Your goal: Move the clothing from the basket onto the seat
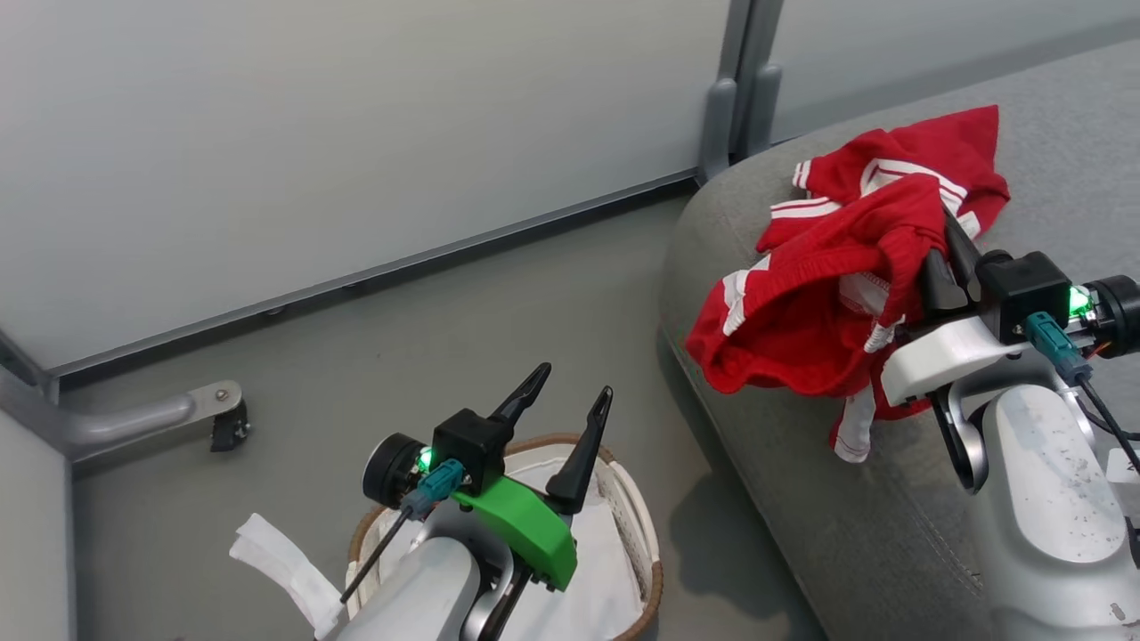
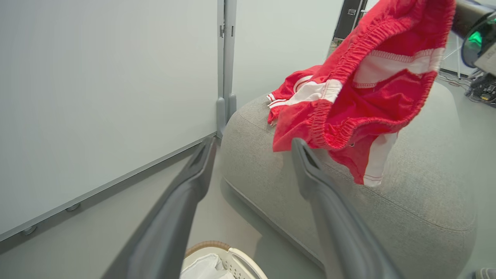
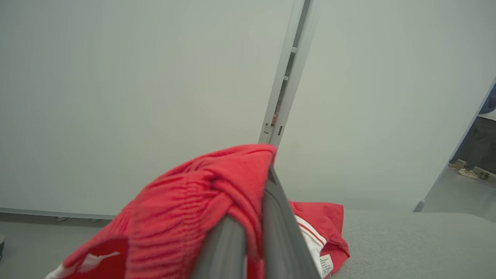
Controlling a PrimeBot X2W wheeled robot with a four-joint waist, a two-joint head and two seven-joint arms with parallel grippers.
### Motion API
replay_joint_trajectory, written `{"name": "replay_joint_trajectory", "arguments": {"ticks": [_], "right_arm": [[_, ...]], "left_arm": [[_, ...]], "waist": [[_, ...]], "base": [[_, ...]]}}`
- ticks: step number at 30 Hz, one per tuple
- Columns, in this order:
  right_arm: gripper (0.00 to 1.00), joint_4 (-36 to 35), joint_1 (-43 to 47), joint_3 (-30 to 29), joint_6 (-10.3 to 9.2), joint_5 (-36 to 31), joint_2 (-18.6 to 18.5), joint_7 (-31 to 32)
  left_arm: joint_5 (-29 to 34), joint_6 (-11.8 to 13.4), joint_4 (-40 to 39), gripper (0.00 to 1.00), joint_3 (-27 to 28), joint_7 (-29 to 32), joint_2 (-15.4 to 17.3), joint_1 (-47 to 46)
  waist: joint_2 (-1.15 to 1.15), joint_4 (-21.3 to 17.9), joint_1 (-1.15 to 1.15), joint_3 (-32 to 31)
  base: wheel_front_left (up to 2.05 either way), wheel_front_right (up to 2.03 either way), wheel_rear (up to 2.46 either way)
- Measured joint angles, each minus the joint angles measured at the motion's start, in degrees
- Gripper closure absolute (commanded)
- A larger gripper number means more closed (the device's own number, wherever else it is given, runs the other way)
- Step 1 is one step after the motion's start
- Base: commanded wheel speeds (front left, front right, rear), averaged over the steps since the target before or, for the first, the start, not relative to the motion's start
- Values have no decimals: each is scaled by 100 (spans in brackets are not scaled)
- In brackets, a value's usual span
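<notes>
Head view: a red garment (image 1: 802, 307) is being gripped by the right hand (image 1: 946, 240) above the seat (image 1: 802, 516); the left hand (image 1: 573, 383) is being held wide open beside it

Head view, 6 o'clock: the basket (image 1: 648, 570) is cut by the edge, half behind the left arm (image 1: 419, 592). The clothing (image 1: 802, 303) hides the fingertips of the right gripper (image 1: 946, 233); its label (image 3: 326, 266) is unreadably small.
</notes>
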Motion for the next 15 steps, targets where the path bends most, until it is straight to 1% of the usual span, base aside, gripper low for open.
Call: {"name": "replay_joint_trajectory", "arguments": {"ticks": [9,15], "right_arm": [[100,-15,-21,-18,0,-1,8,0],[100,-12,-92,-135,0,-21,-2,0]], "left_arm": [[-13,-2,-29,0,-92,-1,-8,-83],[-19,-7,-64,0,-180,-1,-8,-162]], "waist": [[0,-629,0,175],[0,-796,0,315]], "base": [[0,0,0],[0,0,0]]}}
